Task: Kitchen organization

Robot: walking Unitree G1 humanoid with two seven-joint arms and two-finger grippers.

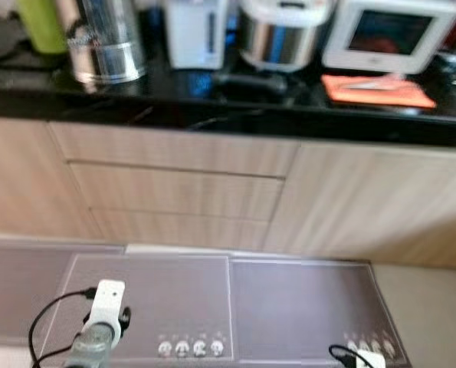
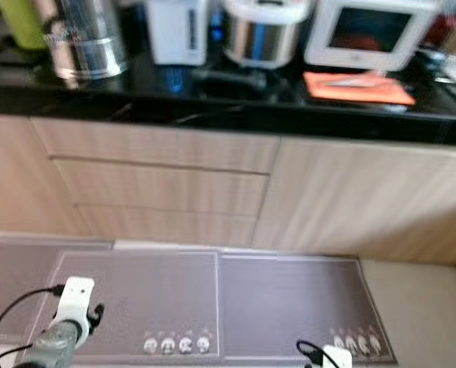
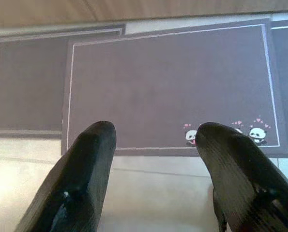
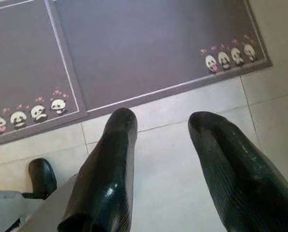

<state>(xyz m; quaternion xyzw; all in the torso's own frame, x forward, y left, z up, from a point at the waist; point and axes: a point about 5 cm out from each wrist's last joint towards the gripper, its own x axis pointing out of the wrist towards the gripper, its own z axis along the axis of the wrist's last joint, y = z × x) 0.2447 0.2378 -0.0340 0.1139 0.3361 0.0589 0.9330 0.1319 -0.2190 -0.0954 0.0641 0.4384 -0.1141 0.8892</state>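
Observation:
A black countertop [image 1: 174, 96] runs across the back and carries a steel canister [image 1: 105, 42], a white appliance [image 1: 197, 31], a rice cooker [image 1: 281, 31], a small white oven [image 1: 388, 31] and an orange cloth [image 1: 377, 90]. Both arms hang low in front of the cabinets. My left arm [image 1: 105, 307] is over the grey mat. In the left wrist view my left gripper [image 3: 153, 133] is open and holds nothing, above the panda mat [image 3: 168, 87]. My right gripper [image 4: 160, 121] is open and holds nothing, above pale floor tiles [image 4: 173, 159] beside the mat's edge.
Wooden drawers [image 1: 174, 192] and a cabinet door [image 1: 365, 199] stand below the counter. Two grey panda mats [image 1: 304, 307] lie side by side on the floor before them. A green object [image 1: 40, 23] stands at the counter's far left. A black cable [image 1: 47, 318] loops off my left arm.

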